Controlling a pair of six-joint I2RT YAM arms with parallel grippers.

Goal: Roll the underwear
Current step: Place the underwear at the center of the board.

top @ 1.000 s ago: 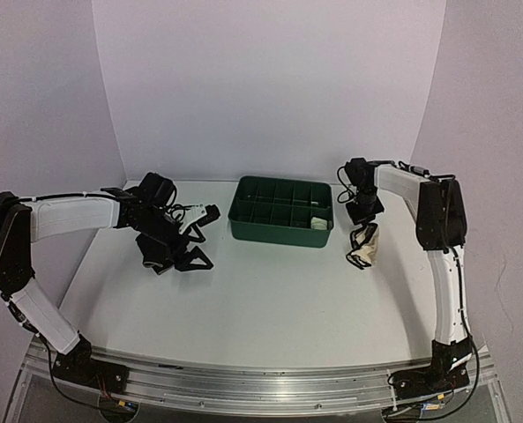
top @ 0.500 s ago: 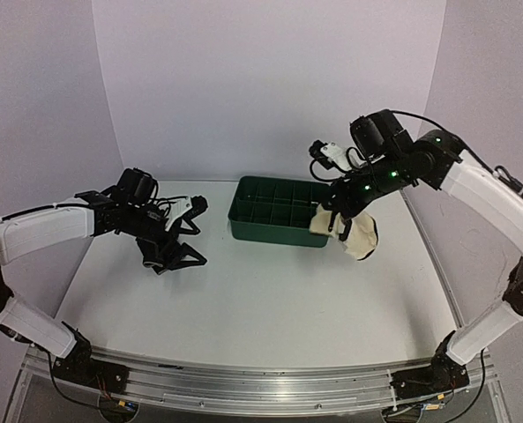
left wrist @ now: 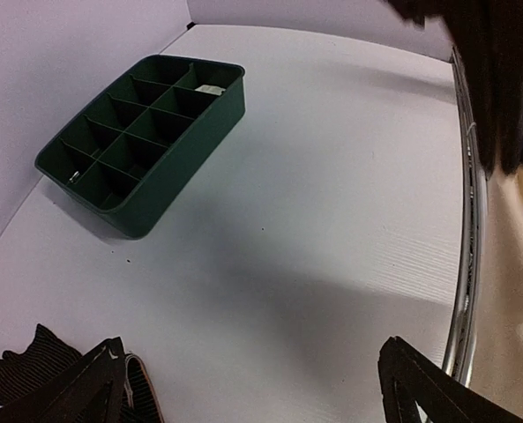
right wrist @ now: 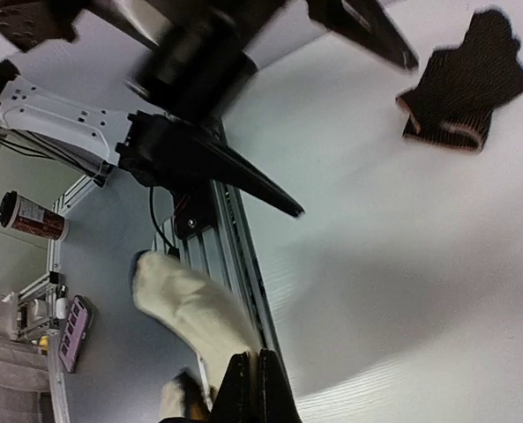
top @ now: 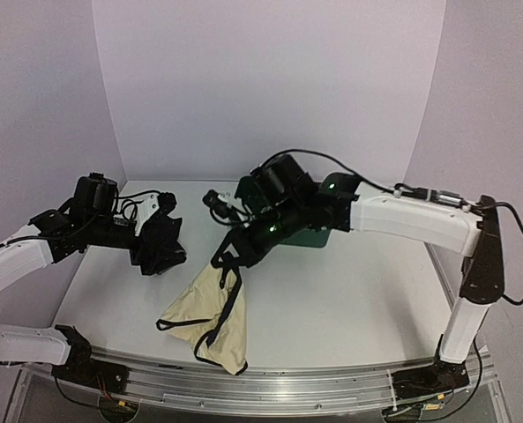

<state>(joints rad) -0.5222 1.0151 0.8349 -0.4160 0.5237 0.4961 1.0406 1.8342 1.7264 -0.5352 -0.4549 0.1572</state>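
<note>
Right gripper (right wrist: pixel 254 385) is fully closed, pinching the top of the cream cloth underwear with black edging (top: pixel 201 313). The right arm reaches across to table centre-left, in front of the tray. The garment hangs unrolled from the jaws and fans out toward the near edge, with its lowest corner over the aluminium rail (top: pixel 332 385). Can't tell if its middle rests on the white table (top: pixel 349 291) or hangs clear. Left gripper (left wrist: pixel 252 348) is spread wide with nothing between the fingers, well above the table's left side. Black ribbed cloth underwear (right wrist: pixel 462 84) lies bunched on the table. In the left wrist view it sits right at one left finger, partly under it, not gripped. Green plastic compartment tray (left wrist: pixel 186 163) sits at the back of the table, well apart from both garments. There is one small white item (left wrist: pixel 210 89) in a corner compartment, too small to identify. The top of the right wrist view is motion-blurred, so detail of the left arm there is unreadable.
</note>
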